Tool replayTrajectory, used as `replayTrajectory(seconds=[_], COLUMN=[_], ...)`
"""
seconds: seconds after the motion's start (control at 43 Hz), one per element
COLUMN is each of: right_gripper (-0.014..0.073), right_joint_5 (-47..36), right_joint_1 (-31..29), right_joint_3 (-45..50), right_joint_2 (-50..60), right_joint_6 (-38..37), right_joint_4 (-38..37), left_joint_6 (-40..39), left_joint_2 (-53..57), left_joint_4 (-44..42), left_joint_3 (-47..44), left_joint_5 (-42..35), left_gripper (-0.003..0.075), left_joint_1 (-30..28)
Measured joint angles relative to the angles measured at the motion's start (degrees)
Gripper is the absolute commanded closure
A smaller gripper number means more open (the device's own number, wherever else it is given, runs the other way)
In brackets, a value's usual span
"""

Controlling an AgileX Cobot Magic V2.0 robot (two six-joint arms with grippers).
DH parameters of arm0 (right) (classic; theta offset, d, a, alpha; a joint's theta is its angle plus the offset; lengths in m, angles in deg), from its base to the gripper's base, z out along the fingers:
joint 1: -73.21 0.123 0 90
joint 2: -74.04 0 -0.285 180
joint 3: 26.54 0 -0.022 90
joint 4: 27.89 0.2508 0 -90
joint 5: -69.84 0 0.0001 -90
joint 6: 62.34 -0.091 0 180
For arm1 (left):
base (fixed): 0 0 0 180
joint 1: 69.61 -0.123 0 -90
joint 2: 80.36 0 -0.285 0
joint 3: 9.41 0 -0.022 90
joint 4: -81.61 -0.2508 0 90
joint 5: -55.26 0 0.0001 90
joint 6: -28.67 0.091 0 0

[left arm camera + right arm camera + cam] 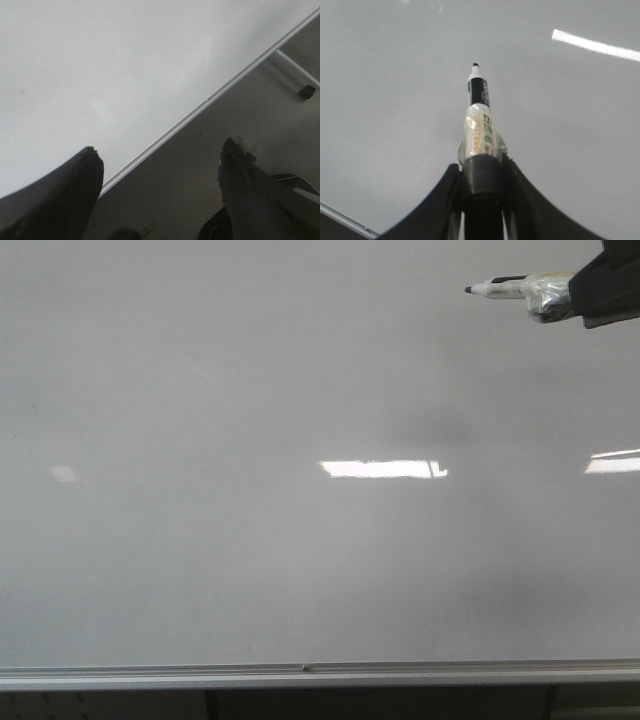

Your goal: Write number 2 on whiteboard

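The whiteboard (250, 570) fills the front view, glossy grey-white, with a silver rail (300, 672) along its bottom. No number 2 shows on it; I see only bright light reflections. My right gripper (572, 295) is at the top right, shut on a black-tipped marker (505, 286) that points left. In the right wrist view the gripper (481, 167) clamps the marker (480, 125), whose tip (475, 65) points at the board; I cannot tell whether it touches. My left gripper (160, 155) is open and empty over the rail (200, 105); it does not show in the front view.
In the left wrist view, grey floor lies below the board (125, 65). The stand's white leg with a black caster (306, 91) is at the edge. A dark strip runs under the rail in the front view.
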Motion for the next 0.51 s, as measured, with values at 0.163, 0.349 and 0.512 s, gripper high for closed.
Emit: replayTrajectory(seconds=[0.163, 0.349, 0.512], right_gripper=[0.0619, 0.0618, 0.0618], right_joint_5=[-2.6, -3.3, -6.0], right_joint_1=[0.0, 0.0, 0.0], right_joint_3=[-2.0, -4.3, -5.4], right_joint_2=[-4.5, -9.0, -12.6], right_joint_6=[0.0, 0.0, 0.9], right_joint_4=[-0.1, -0.1, -0.2], left_joint_6=[0.0, 0.0, 0.0], left_joint_2=[0.0, 0.0, 0.0], left_joint_4=[0.1, 0.1, 0.1], left_joint_3=[0.0, 0.0, 0.0], left_joint_5=[0.0, -0.1, -0.3], left_gripper=[0.0240, 0.0240, 0.0240], left_joint_1=[0.0, 0.0, 0.0])
